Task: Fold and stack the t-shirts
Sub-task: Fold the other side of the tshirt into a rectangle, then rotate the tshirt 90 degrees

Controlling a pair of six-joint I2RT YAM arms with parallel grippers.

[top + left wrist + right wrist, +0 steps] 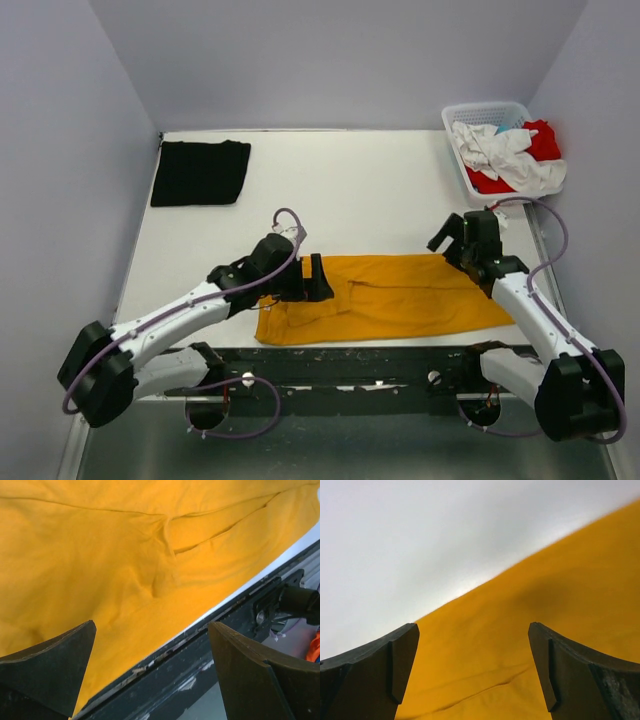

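Lying on grey-walled white table [380,190]: mustard t-shirt [400,295]; left hand [152,630], right hand [472,627] both spread.

Plain mustard orange-yellow cloth t-shirt [400,297] against the white bench [350,190], with a plain black cloth t-shirt [200,172]. The white plastic lattice basket [486,106] shows crumpled white cloth shirts [505,155] and a red cloth shirt [545,140]. The robot arms [170,322] are white and black, trailing purple cables [290,215].

White table [400,190], pale grey walls [340,60]
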